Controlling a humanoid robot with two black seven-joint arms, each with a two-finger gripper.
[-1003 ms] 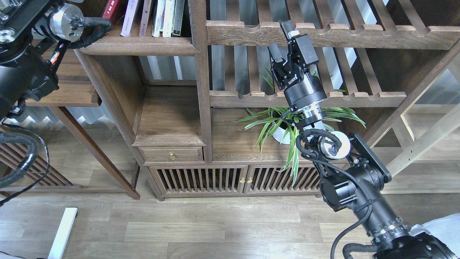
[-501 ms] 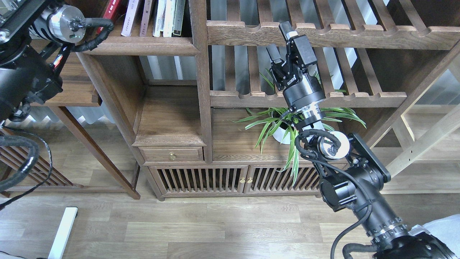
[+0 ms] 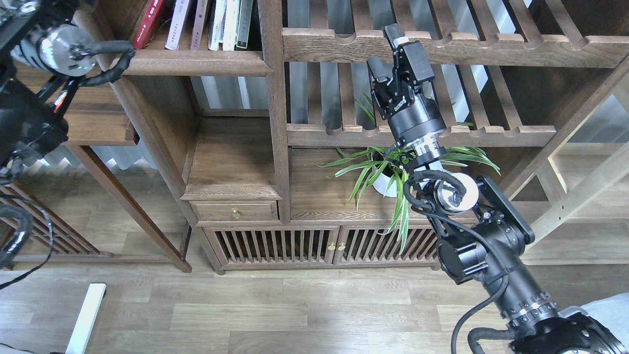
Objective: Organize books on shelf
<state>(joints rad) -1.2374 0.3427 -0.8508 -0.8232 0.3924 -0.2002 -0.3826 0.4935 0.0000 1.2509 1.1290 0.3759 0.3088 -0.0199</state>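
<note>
The books stand upright at the top edge of the view on the shelf [image 3: 196,63], a dark-brown board with a moulded front edge. A dark red book with white characters [image 3: 150,17] leans at the left end, and a pale-lilac book [image 3: 178,24] stands next to it. I see no red book with cover photos. My left arm's wrist [image 3: 59,42] is just left of the shelf; its gripper is cut off by the top edge. My right gripper [image 3: 385,50] is open and empty, raised in front of the slatted rack to the right.
Thin pale and dark-spined books [image 3: 231,24] stand right of the lilac one against an upright post [image 3: 272,98]. Slatted racks [image 3: 442,46] fill the right side. A potted plant [image 3: 388,172] sits below my right arm. A drawer cabinet [image 3: 236,211] stands lower down.
My left arm has drawn back to the left, away from the shelf's left end, uncovering more of the dark red book. My right gripper has barely shifted and stays open.
</note>
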